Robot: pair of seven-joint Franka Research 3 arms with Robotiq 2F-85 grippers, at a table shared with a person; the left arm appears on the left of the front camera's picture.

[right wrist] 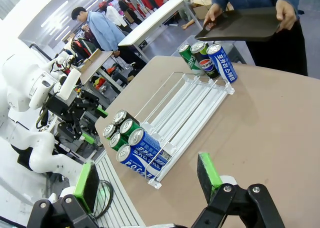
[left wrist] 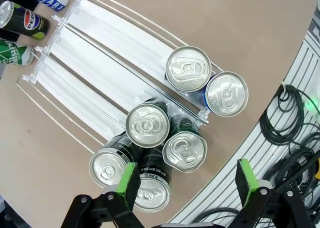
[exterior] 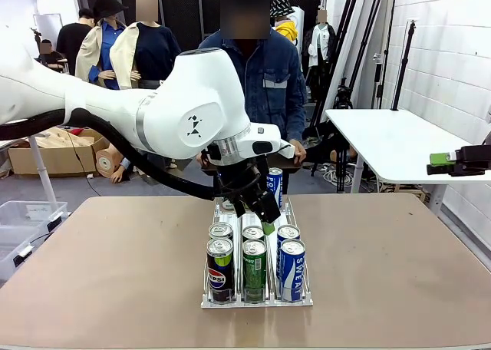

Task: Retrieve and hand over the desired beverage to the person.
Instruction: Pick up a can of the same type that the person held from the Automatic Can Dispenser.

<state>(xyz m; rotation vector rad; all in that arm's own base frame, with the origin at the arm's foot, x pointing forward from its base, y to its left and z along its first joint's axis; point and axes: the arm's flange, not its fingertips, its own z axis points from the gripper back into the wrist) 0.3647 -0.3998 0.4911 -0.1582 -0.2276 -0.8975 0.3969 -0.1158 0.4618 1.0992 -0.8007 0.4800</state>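
Hovering above the middle lane of the rack (exterior: pixel 257 302), the left gripper (exterior: pixel 265 212) has its jaws spread wide with nothing between them. In the left wrist view the front green can (left wrist: pixel 185 150) sits nearly centred under the gripper, and the second green can (left wrist: pixel 147 124) touches it at eleven o'clock. The Pepsi cans (left wrist: pixel 107 168) crowd in at eight o'clock and the blue cans (left wrist: pixel 227 93) stand at one o'clock, each pair in its own lane. Three far cans (right wrist: pixel 202 58) wait at the rack's twelve o'clock end, as the front camera sees it. They are nearest the person (exterior: pixel 265 74), who stands at twelve o'clock across the table (exterior: pixel 115 273) and, in the right wrist view, holds a dark tray (right wrist: pixel 237 25) in both hands. The right gripper (exterior: pixel 441 163) sits well off at three o'clock, its jaws likewise wide and empty.

The step in hand looks like the approach for the pick, since no can is lifted yet. Which drink is wanted cannot be told, though the gripper's line favours a green one. The next move calls for a straight descent so the pads (left wrist: pixel 127 180) straddle one can only. The neighbours press close, and a careless finger could nudge or topple them. Then come a firm close, a lift clear of the lane rails, and a carry toward twelve o'clock and the tray.
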